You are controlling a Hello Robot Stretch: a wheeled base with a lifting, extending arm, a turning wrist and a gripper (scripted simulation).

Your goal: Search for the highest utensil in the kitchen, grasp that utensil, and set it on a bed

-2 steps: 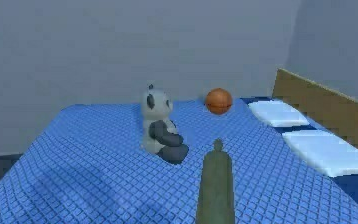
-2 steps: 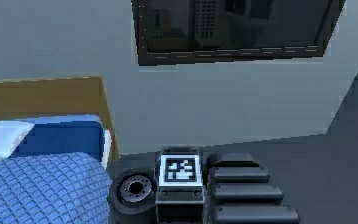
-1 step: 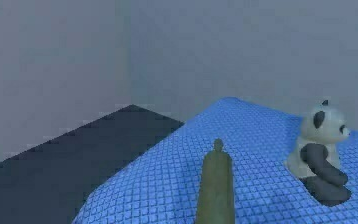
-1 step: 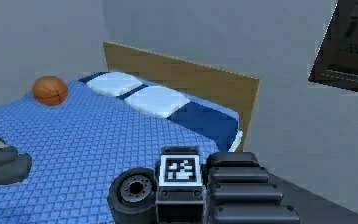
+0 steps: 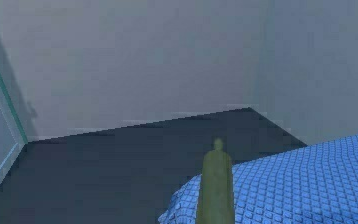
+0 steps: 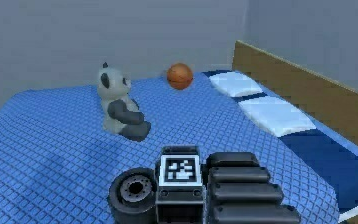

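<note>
Bed (image 6: 57, 140) lies behind the gripper (image 6: 132, 196); its jaws hold something long and olive-green; just what, I cannot tell.

A home bedroom: blue-quilted bed (image 6: 67, 130), pillows (image 6: 277, 115), toy panda (image 6: 120, 102).

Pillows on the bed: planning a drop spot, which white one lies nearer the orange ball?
The upper pillow, just right of the orange ball; the lower pillow lies farther down the arm side view's right.
</note>
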